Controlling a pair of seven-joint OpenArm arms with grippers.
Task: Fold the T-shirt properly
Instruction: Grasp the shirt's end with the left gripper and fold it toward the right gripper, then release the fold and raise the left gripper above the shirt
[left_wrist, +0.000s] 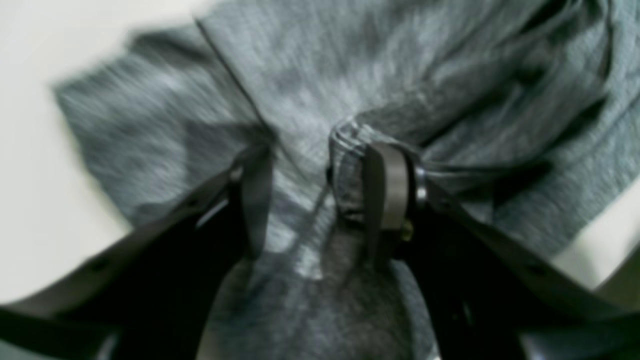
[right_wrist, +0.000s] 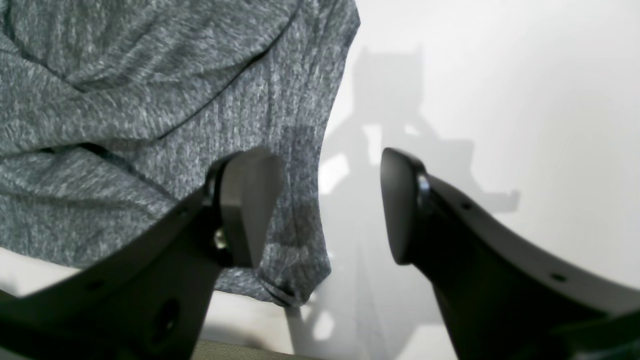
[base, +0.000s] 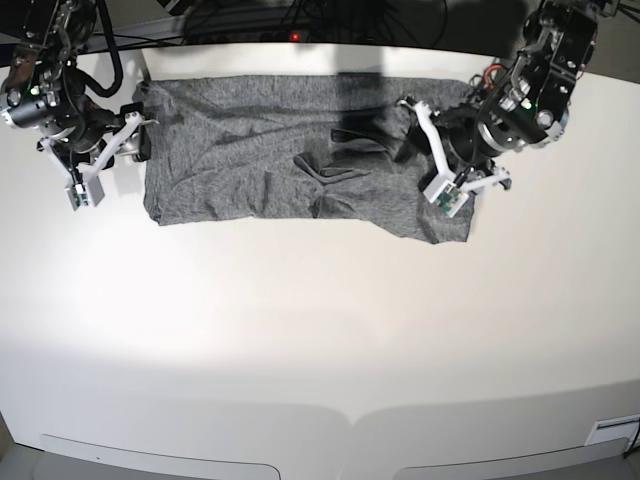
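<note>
While the grey T-shirt (base: 270, 165) is lying rumpled across the far tabletop (base: 320, 330), I am holding my left gripper (left_wrist: 320, 200) and right gripper (right_wrist: 330, 200) spread apart, judging that smoothing should precede folding.

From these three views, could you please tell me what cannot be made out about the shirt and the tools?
- Left wrist view: motion blur; whether the bunched shirt fold touches the left tool is unclear.
- Right wrist view: the shirt runs off the left and top edges.
- Base view: the right tool tips are too small; an arm hides part of the shirt's right end.
</note>
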